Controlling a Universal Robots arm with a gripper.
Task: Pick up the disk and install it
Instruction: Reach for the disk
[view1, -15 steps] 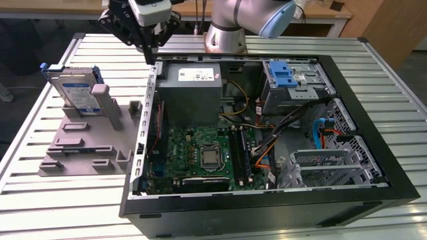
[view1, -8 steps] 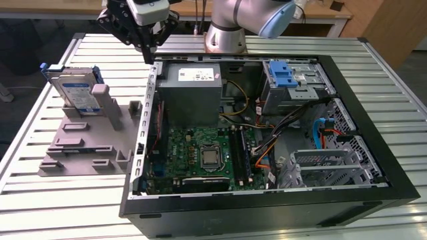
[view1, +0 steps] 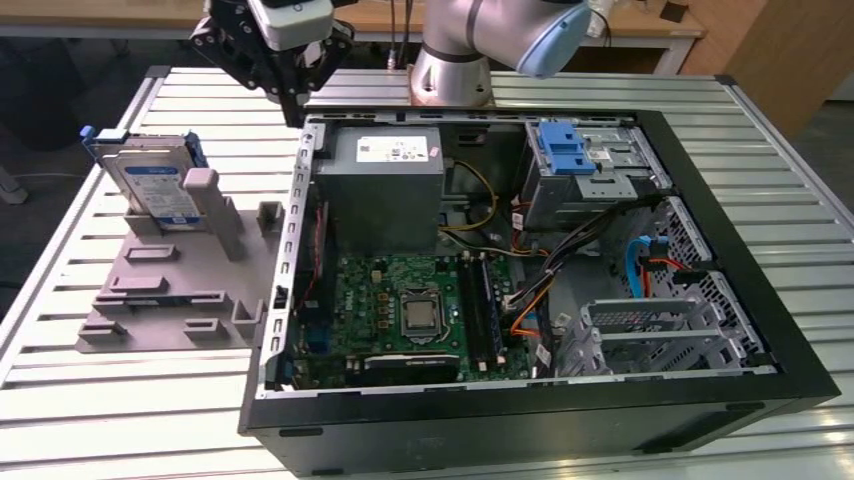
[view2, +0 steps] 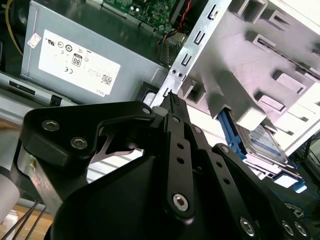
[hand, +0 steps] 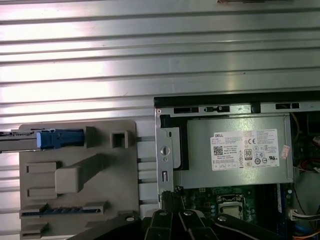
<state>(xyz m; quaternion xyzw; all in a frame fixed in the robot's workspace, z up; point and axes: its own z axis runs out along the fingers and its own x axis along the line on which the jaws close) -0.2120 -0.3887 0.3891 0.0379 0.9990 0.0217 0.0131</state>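
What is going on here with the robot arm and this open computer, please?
The arm's gripper hangs shut and empty above the gap between the grey holder and the open computer case. The disk stands on edge in that holder, untouched, so nothing has been picked up or installed yet.

Disk (hand: 60, 138) edge-on in grey holder (hand: 75, 200), beside open case (hand: 166, 150) with power supply (hand: 235, 150).

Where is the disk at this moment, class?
The disk stands on edge in the grey holder at the exterior view's left, outside the open computer case and apart from the pincer.
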